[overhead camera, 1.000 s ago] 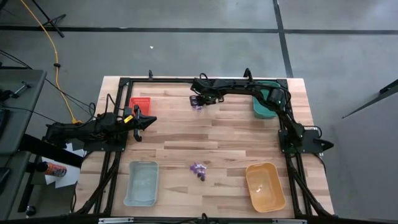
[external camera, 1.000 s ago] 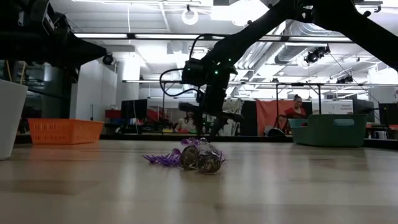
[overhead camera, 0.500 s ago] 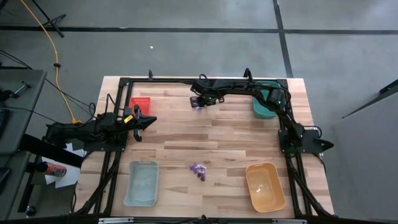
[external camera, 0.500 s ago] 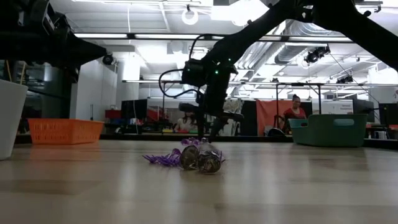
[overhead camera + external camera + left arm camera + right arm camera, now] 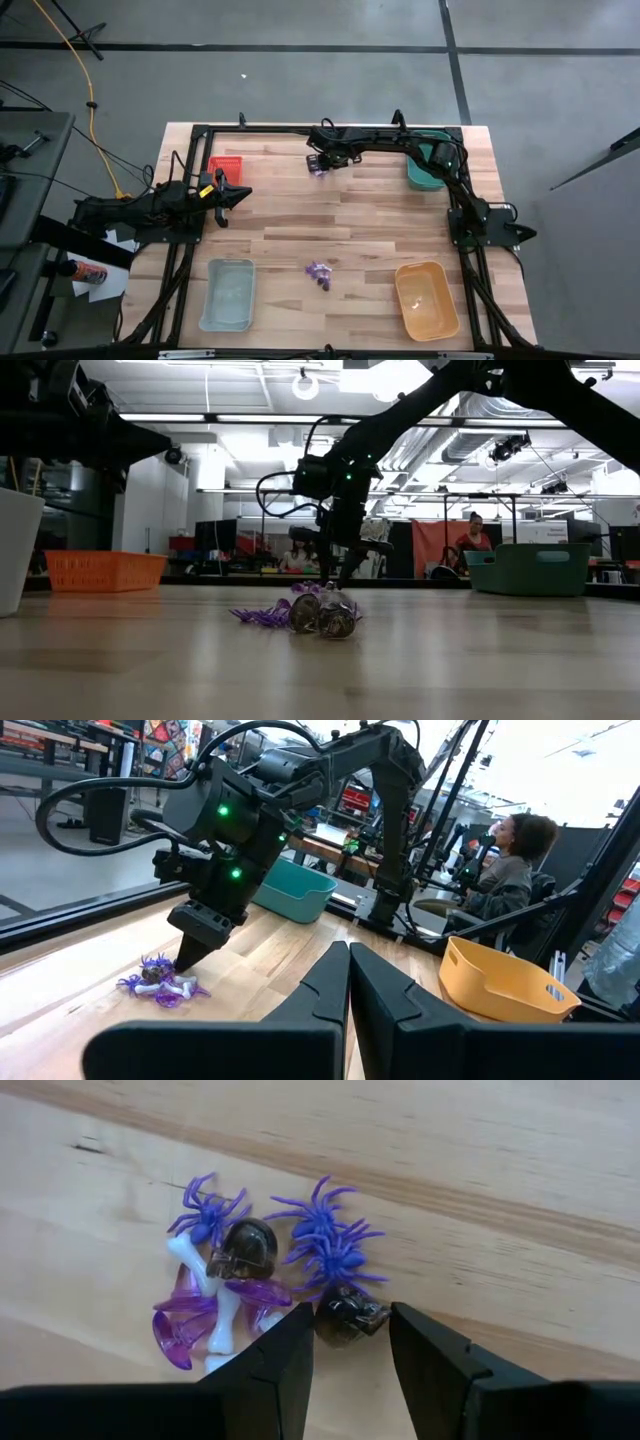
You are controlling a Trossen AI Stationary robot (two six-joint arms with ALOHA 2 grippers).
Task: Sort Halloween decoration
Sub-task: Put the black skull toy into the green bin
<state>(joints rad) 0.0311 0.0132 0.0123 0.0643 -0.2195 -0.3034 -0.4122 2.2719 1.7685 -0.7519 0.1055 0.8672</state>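
Right hand [image 5: 347, 1342] fingers spread either side of dark skull [image 5: 347, 1316], far table edge [image 5: 300, 127] near; left hand [image 5: 348, 982] pressed together.

The desk [image 5: 340, 225] was pale wood, laid in light planks with darker grain lines. On it sat a red tray [image 5: 225, 167], a green tray [image 5: 422, 172], a pale blue tray [image 5: 228, 293] and an orange tray [image 5: 427, 298]. The Halloween decoration [image 5: 270, 1275] mixed purple spiders, translucent purple pieces, whitish bones and dark brownish, glossy skulls. A second small purple cluster [image 5: 319, 273] lay between the pale blue and orange trays. Both arms were black; the right pincer [image 5: 348, 1342] had black fingers, and the left pincer [image 5: 348, 982] was black too.
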